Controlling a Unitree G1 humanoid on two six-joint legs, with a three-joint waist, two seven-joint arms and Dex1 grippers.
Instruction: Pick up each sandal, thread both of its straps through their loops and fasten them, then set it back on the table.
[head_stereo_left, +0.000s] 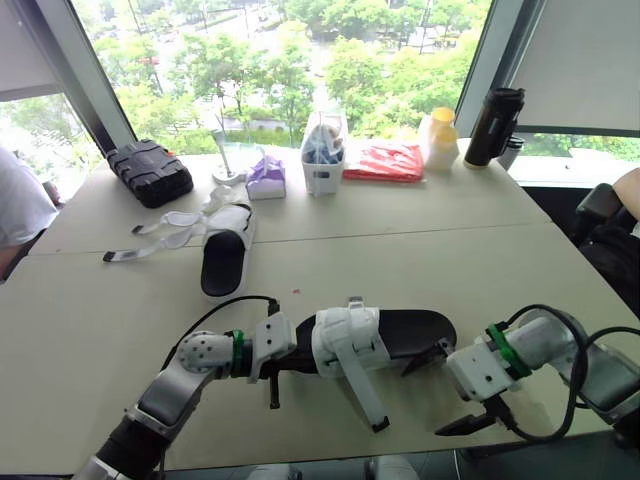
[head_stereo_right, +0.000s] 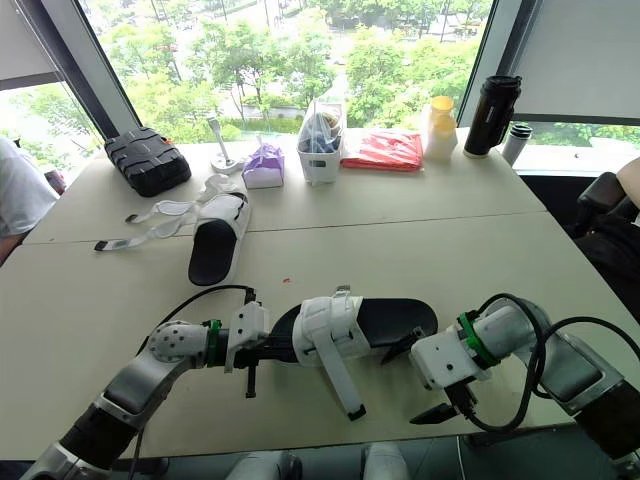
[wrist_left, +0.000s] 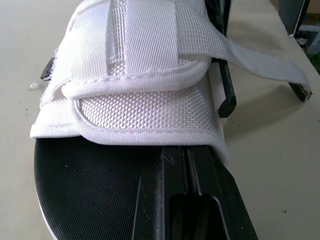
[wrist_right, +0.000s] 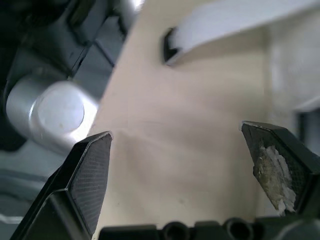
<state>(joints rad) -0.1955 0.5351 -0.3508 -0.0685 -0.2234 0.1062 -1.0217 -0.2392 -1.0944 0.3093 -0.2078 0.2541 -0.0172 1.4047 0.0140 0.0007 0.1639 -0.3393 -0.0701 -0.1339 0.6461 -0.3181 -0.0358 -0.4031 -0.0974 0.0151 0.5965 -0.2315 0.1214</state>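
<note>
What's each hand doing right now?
Left hand: closed on one end of the near sandal.
Right hand: open, holding nothing.

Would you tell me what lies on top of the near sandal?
White straps wrap over its middle, one loose end trailing onto the table; the footbed beneath them is hidden.

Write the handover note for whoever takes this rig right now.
Left gripper: shut on one end of the near sandal.
Right gripper: fingers open, holding nothing, by the sandal's other end.
Near sandal: lies across the front of the table. One band looks closed over the upper; the long strap trails loose toward the robot.
Far sandal: further back on the left, its straps splayed open on the table.
Done: at most one strap.
Left: thread and fasten the long strap, set the sandal down, then do the far sandal in full.
</note>
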